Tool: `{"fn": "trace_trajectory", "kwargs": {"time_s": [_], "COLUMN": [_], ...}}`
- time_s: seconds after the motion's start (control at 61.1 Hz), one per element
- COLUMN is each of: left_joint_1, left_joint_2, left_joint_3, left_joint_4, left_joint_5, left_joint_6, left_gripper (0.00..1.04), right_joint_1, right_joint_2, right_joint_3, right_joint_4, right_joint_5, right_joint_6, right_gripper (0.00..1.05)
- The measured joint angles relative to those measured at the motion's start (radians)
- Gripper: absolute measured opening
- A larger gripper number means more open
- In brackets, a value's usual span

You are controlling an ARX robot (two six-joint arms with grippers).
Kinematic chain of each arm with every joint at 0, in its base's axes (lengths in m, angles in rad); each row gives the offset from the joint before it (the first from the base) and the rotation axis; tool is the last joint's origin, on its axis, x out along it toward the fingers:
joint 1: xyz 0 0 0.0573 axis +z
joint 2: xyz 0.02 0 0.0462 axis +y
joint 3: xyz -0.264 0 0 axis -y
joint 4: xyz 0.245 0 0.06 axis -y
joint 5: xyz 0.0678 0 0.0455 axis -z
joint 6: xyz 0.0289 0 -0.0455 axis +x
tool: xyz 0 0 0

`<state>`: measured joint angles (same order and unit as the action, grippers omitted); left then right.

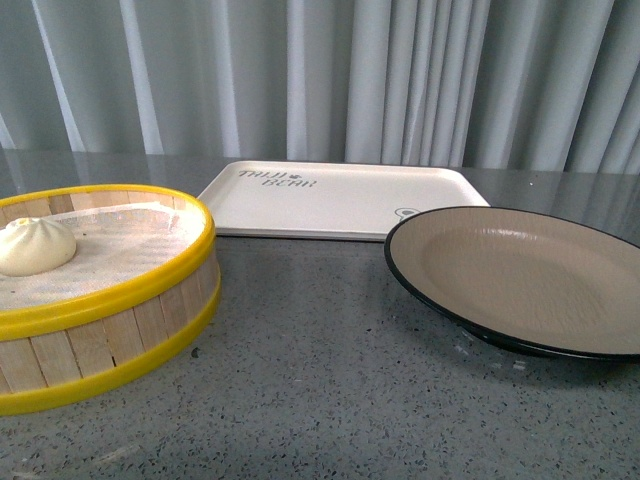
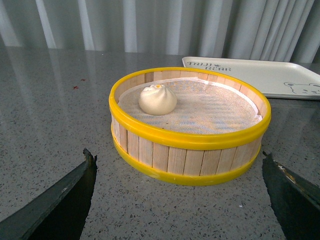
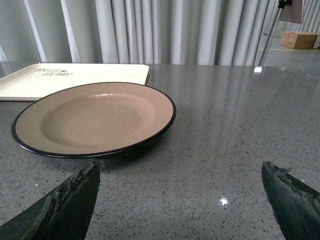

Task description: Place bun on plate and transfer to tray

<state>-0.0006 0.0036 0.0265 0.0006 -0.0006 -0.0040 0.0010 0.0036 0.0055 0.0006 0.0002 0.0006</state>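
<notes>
The small white bun (image 1: 35, 246) (image 2: 157, 99) lies on the cloth inside a yellow-rimmed wooden steamer basket (image 1: 120, 300) (image 2: 190, 145) at the left. At the right the beige plate (image 1: 520, 275) (image 3: 95, 117) with its black rim sits bare on the table. Behind both lies the cream tray (image 1: 345, 198) (image 2: 260, 75) (image 3: 75, 77), nothing on it. My left gripper (image 2: 179, 162) is open, short of the basket's near wall. The right gripper (image 3: 180, 172) hangs open over bare table beside the plate. Neither arm shows in the front view.
The table is grey speckled stone (image 1: 330, 380) with pale curtains (image 1: 400, 70) behind it. A stand pole (image 3: 270, 35) and a cardboard box (image 3: 298, 39) show far off in the right wrist view.
</notes>
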Motion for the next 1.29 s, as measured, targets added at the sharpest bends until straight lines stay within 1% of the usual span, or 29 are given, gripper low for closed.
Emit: {"fn": "trace_trajectory", "kwargs": {"time_s": [1.129, 1.195, 1.211, 1.228, 1.244, 1.293], "left_joint_1": [0.0, 0.011, 0.019, 0.021, 0.035, 0.063], "left_joint_2": [0.002, 0.075, 0.137, 0.151, 0.234, 0.349], "left_joint_3": [0.001, 0.051, 0.086, 0.093, 0.127, 0.177], "left_joint_4": [-0.002, -0.14, -0.2, -0.209, -0.227, -0.2], "left_joint_5": [0.002, 0.05, 0.073, 0.077, 0.097, 0.117], "left_joint_6": [-0.001, -0.067, -0.098, -0.104, -0.126, -0.145], "left_gripper": [0.98, 0.98, 0.98, 0.98, 0.98, 0.98], "right_joint_1": [0.0, 0.0, 0.0, 0.0, 0.0, 0.0], "right_joint_2": [0.0, 0.0, 0.0, 0.0, 0.0, 0.0], "right_joint_3": [0.0, 0.0, 0.0, 0.0, 0.0, 0.0], "right_joint_4": [0.0, 0.0, 0.0, 0.0, 0.0, 0.0], "right_joint_5": [0.0, 0.001, 0.001, 0.0, -0.001, -0.002], "right_joint_6": [0.0, 0.0, 0.0, 0.0, 0.0, 0.0], "right_gripper": [0.96, 0.96, 0.96, 0.96, 0.96, 0.96]}}
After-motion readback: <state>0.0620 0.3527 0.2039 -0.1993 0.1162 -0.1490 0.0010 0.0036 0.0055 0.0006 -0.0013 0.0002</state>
